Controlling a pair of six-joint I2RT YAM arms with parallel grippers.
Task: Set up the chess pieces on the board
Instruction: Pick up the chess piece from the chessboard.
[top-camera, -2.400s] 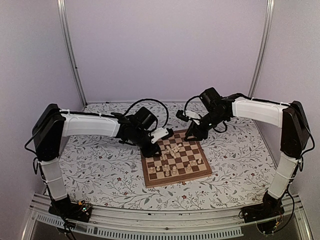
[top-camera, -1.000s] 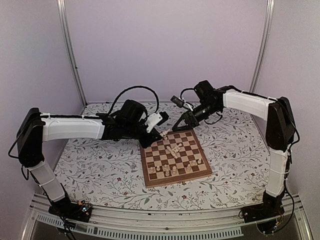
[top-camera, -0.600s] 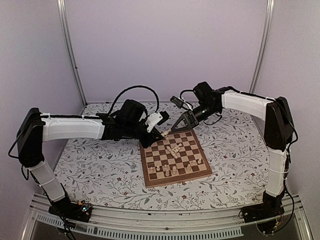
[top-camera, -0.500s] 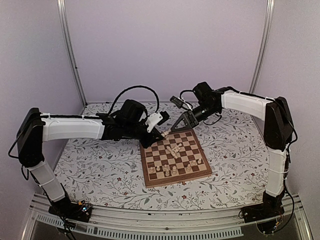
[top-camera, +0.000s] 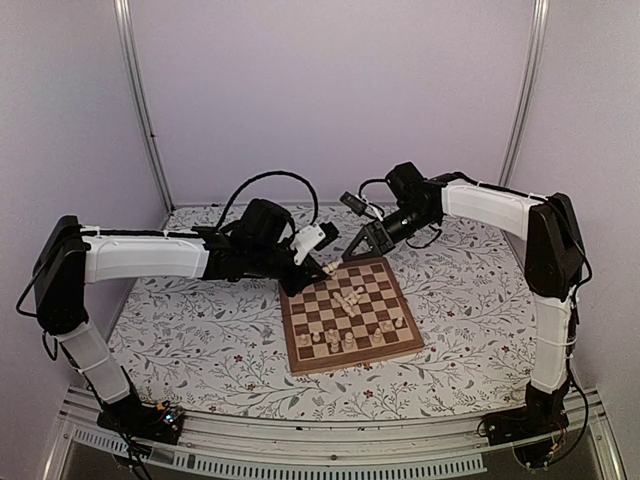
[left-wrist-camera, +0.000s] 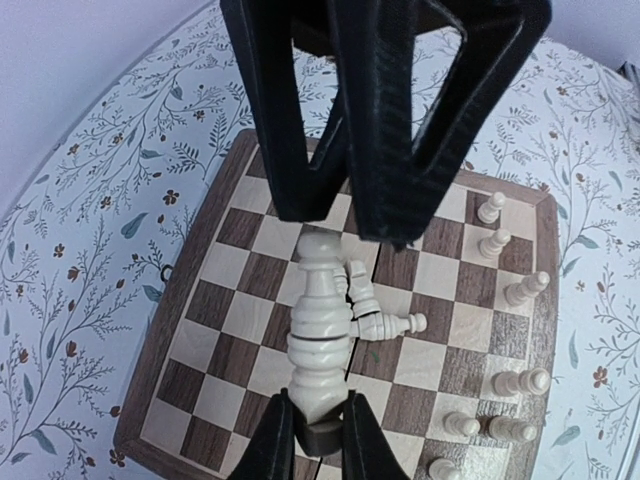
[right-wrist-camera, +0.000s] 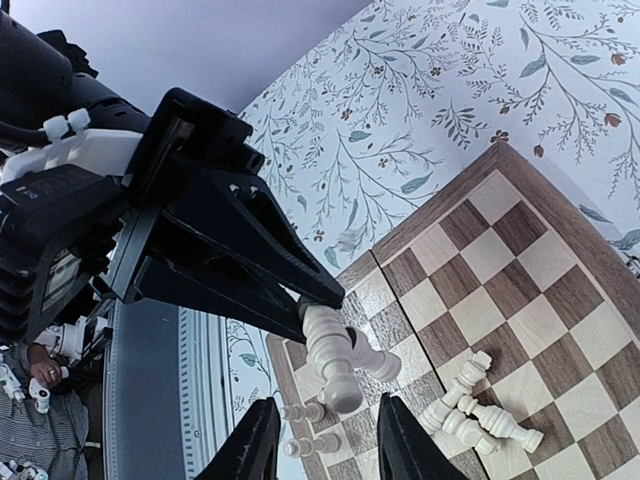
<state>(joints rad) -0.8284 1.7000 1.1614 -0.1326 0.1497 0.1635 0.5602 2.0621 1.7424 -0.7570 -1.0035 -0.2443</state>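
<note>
The board (top-camera: 388, 300) is a square of polished wood. It has dark brown and pale tan checks inside a brown border, and it lies on a white tablecloth (top-camera: 200, 320) printed with thin leafy sprigs. The chess pieces (top-camera: 340, 340) are small, cream, lathe-turned figures. Several stand on the rows nearest the front, and a few lie toppled in a heap (right-wrist-camera: 470, 405) around the middle squares. The left gripper (left-wrist-camera: 310, 432) is clamped on the dark-footed base of a tall piece (left-wrist-camera: 318, 335), a smooth stack of rings and bulbs held in the air above the far side of the board. The right gripper (right-wrist-camera: 328, 410) is matt black with hollow triangular fingers. Its jaws stand apart on either side of that piece's head and do not visibly touch it.
</note>
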